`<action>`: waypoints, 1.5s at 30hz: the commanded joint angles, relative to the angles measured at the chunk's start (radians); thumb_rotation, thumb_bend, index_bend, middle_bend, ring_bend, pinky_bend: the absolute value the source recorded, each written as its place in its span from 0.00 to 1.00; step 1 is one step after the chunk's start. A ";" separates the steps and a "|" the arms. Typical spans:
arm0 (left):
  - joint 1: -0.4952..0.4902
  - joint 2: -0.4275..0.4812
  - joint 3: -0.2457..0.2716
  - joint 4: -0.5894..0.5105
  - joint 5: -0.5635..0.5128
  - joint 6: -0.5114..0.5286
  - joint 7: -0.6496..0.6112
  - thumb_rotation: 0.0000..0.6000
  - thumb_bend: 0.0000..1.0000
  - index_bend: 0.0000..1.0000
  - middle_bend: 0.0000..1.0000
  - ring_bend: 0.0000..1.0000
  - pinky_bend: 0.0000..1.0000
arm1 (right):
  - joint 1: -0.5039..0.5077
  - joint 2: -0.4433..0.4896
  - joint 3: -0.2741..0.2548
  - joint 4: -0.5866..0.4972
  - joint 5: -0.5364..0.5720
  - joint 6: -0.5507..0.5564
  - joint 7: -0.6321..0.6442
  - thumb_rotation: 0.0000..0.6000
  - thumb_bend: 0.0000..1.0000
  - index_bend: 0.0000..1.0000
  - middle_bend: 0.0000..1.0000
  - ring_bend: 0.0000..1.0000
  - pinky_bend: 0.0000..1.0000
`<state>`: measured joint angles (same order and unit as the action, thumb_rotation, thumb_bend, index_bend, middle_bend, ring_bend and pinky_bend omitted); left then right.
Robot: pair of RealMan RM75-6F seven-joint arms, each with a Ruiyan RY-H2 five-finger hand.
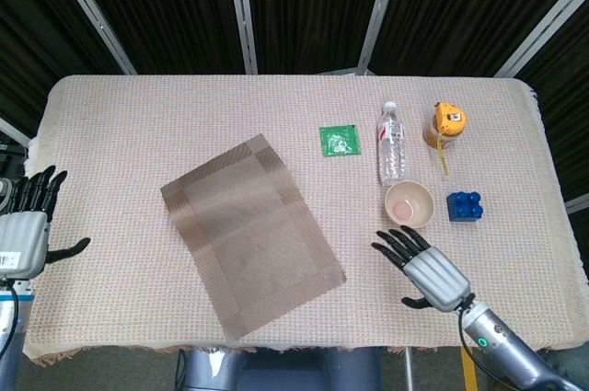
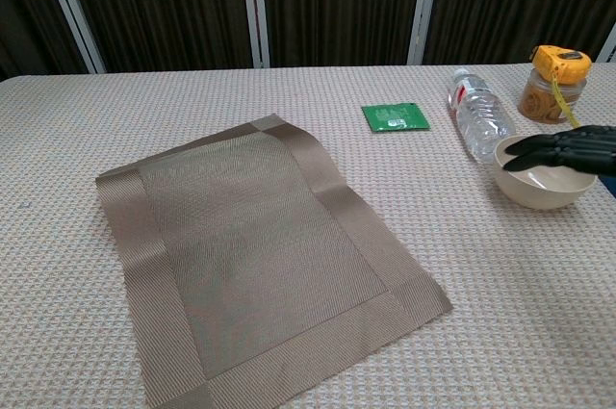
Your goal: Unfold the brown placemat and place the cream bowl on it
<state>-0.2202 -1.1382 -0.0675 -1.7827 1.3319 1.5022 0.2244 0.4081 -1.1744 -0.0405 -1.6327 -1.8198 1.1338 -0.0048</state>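
The brown placemat [image 1: 249, 233] [image 2: 258, 255] lies unfolded, its far end bowed up, on the left half of the table, turned at an angle. To its right stands the cream bowl [image 1: 409, 203] [image 2: 542, 171], upright, with nothing in it. My right hand [image 1: 426, 268] [image 2: 568, 148] hovers just in front of the bowl with fingers spread toward it, holding nothing; in the chest view its fingertips overlap the bowl's rim. My left hand [image 1: 26, 232] is off the table's left edge, open with fingers apart, and out of the chest view.
A clear water bottle [image 1: 393, 143] lies behind the bowl. An orange tape measure on a jar [image 1: 445, 124] stands at the back right, a blue toy brick [image 1: 465, 206] sits right of the bowl, and a green packet [image 1: 340, 141] lies mid-table.
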 commanded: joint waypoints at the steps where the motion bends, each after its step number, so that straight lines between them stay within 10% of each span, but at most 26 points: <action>1: 0.021 0.011 0.023 -0.024 0.023 0.013 0.015 1.00 0.00 0.00 0.00 0.00 0.00 | 0.049 -0.052 0.003 0.012 -0.025 -0.060 -0.063 1.00 0.00 0.12 0.00 0.00 0.00; 45: 0.044 0.061 -0.020 -0.019 -0.016 -0.058 -0.107 1.00 0.00 0.00 0.00 0.00 0.00 | 0.185 -0.435 0.059 0.235 0.125 -0.224 -0.409 1.00 0.15 0.26 0.00 0.00 0.00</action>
<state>-0.1765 -1.0772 -0.0883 -1.8018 1.3156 1.4451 0.1176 0.5913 -1.6061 0.0177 -1.4008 -1.6949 0.9095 -0.4103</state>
